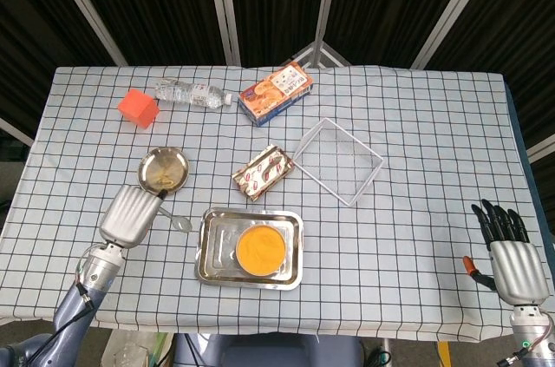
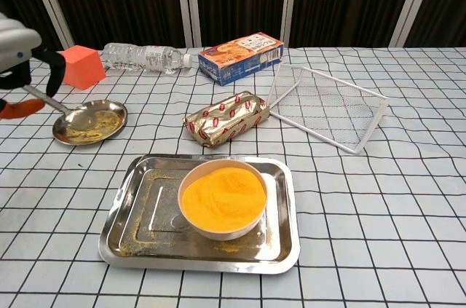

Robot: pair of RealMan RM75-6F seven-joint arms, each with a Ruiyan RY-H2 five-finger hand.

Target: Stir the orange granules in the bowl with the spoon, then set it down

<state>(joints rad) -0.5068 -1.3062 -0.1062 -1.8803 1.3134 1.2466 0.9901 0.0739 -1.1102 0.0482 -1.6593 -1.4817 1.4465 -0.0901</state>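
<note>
One bowl (image 2: pixel 223 199) of orange granules (image 2: pixel 223 196) sits in a tray (image 2: pixel 131 228). Left of it, the left hand (image 1: pixel 132 214) holds the spoon (image 1: pixel 176 220) up. The right hand (image 1: pixel 512 256) is spread, holding nothing. Farther: small dish (image 2: pixel 90 121), foil pack (image 2: pixel 226 118), wire basket (image 2: pixel 328 108), box (image 2: pixel 241 57), bottle (image 2: pixel 142 56), orange block (image 2: pixel 79 66)

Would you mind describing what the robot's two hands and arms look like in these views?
Both hands have ribbed silver-grey backs. The right hand has black fingers and an orange-red part at its thumb side. The left hand has black fingers in the chest view, above a blue-grey forearm with a thin dark cable.
</note>
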